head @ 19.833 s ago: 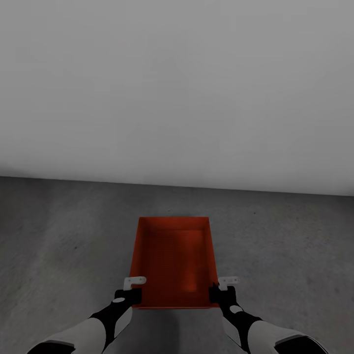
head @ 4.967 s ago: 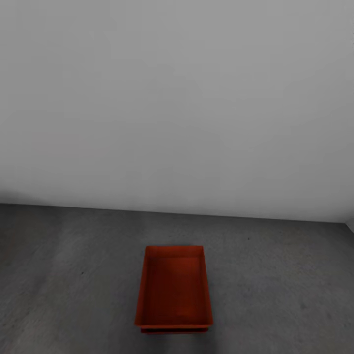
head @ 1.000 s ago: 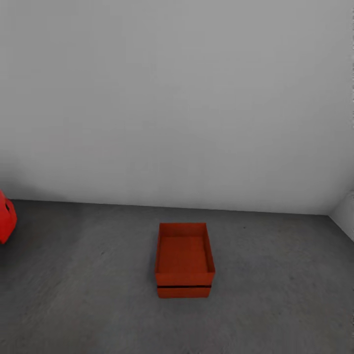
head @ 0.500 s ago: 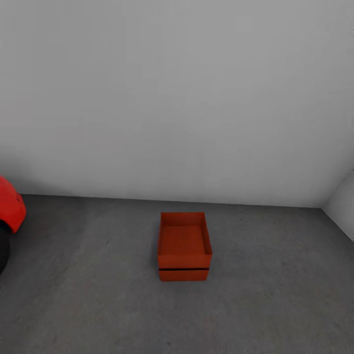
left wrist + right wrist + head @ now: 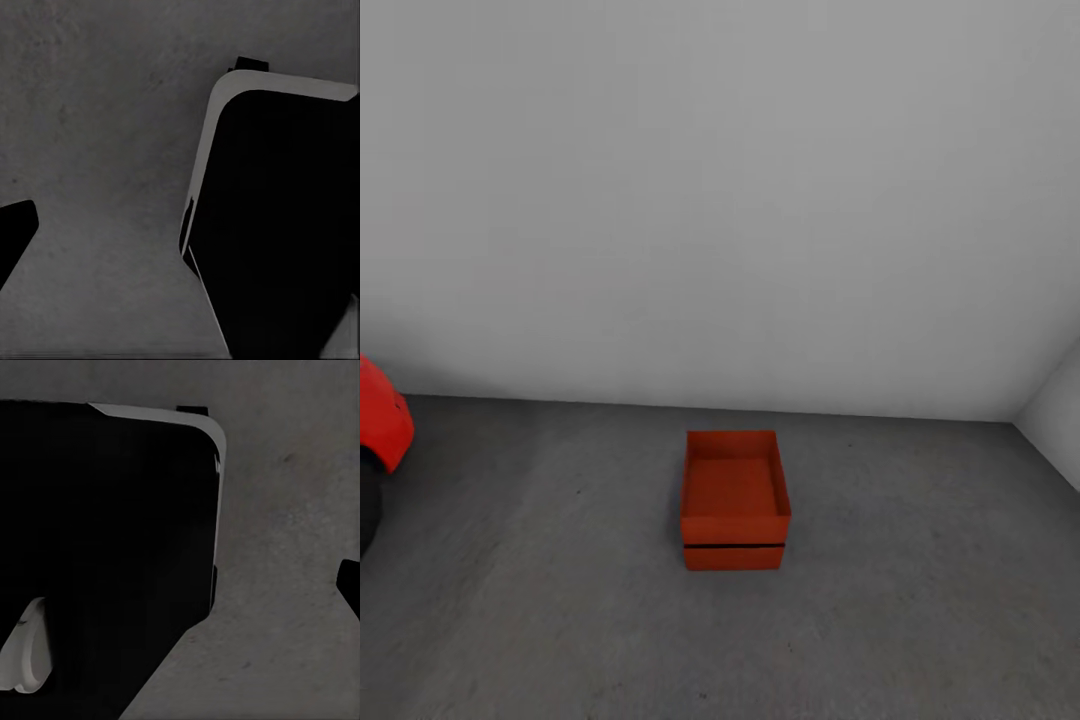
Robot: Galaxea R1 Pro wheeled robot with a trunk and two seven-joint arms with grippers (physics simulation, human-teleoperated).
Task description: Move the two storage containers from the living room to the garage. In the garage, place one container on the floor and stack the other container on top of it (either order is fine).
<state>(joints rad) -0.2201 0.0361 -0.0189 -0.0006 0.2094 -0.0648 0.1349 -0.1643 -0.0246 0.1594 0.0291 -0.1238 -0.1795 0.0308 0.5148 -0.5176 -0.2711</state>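
Head view: two orange-red, thin-walled, lidless rectangular storage containers sit stacked on the dark grey matte concrete-like garage floor (image 5: 920, 600), roughly centre of the view from left to right. The upper storage container (image 5: 735, 487) sits squarely on the lower storage container (image 5: 734, 558), w/ a thin dark gap line between them; the upper one is open at top & nothing shows inside. Only the near front face of the lower one shows. The stack stands near, but apart from, the plain white back wall (image 5: 720, 200). A second white wall (image 5: 1060, 420) meets it at far right, forming a corner. At the left edge, part of a glossy red car (image 5: 382, 415) w/ a black tyre (image 5: 368, 510) below it, well apart from the stack. Both wrist views look down on grey floor beside a large black robot base w/ pale rounded edging (image 5: 285, 225) (image 5: 105, 555). A small black tip shows at the edge of each wrist view; can't tell how far either pincer is open, nor whether it holds anything.
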